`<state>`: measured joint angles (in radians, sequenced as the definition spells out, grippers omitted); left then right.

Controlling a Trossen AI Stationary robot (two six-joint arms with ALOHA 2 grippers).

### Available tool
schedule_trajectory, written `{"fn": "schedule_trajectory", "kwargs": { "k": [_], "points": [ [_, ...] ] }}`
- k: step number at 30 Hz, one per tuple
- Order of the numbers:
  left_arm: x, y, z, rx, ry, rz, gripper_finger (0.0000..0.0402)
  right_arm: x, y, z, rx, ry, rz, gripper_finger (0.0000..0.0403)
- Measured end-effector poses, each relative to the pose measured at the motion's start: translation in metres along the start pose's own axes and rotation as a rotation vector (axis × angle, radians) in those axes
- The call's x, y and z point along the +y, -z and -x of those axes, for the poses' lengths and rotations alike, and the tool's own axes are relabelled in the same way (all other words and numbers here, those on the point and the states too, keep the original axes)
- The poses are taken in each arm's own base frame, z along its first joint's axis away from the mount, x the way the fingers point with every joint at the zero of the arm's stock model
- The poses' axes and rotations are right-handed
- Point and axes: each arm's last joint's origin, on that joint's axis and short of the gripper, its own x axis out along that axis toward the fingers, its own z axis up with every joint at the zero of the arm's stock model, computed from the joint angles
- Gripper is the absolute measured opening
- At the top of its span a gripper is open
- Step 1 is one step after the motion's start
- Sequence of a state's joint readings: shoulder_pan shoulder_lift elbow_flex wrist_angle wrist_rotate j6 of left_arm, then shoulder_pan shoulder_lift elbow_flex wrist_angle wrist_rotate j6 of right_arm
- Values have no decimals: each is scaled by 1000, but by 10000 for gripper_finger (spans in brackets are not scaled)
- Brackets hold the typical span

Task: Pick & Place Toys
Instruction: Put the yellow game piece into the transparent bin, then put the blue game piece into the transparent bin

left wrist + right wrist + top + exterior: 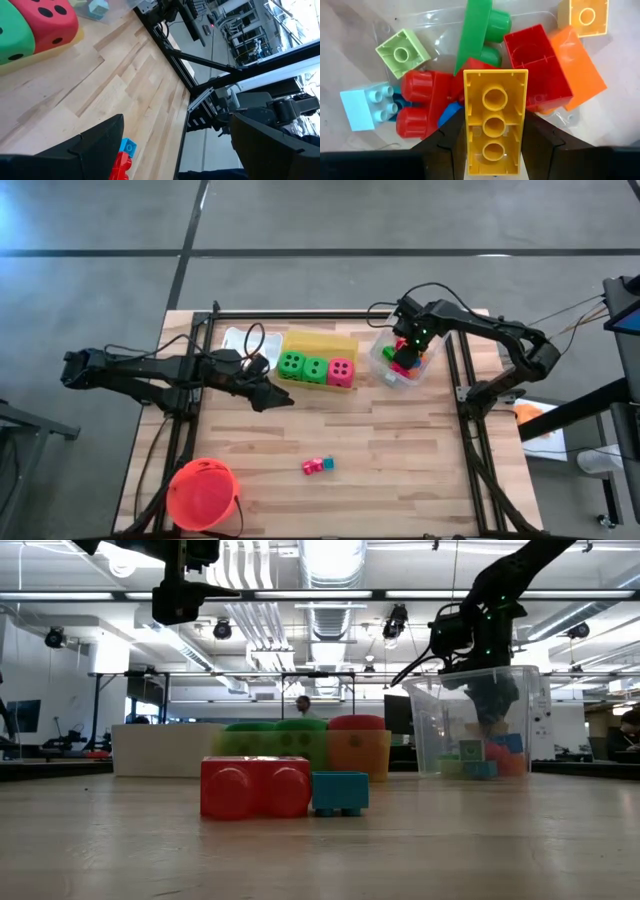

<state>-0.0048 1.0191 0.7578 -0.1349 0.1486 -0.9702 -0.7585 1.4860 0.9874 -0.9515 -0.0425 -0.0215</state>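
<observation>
While the right gripper [495,150] hangs over the clear bin [385,365], it pinches a yellow block [495,117]. The left gripper [275,397] waits spread near the dice [315,369].

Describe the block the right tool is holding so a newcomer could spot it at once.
Find the clear bin at the table's far right corner, past the yellow bin and the row of dice. The right tool hangs over it, shut on a long yellow block turned hollow side up. Unlike the red, green and orange blocks loose below, it shows three round tubes in a line inside.
</observation>
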Motion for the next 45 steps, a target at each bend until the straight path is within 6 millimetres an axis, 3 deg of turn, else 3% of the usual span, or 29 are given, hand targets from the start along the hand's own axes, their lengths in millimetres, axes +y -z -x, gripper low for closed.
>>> {"fn": "schedule_trajectory", "kwargs": {
  "k": [17,24,29,34,45],
  "points": [
    [0,0,0,0,0,7,350,2,0,-1,-5,-3,-16,131],
    [0,0,0,0,0,6,350,2,-1,0,-6,-3,-41,268],
    [1,0,0,4,-6,6,350,2,-1,0,0,-2,-56,333],
    [4,3,0,27,-39,11,350,2,0,0,6,-4,-61,360],
    [5,3,-2,32,-49,70,350,3,3,7,-6,-42,-52,364]
  ]
}}
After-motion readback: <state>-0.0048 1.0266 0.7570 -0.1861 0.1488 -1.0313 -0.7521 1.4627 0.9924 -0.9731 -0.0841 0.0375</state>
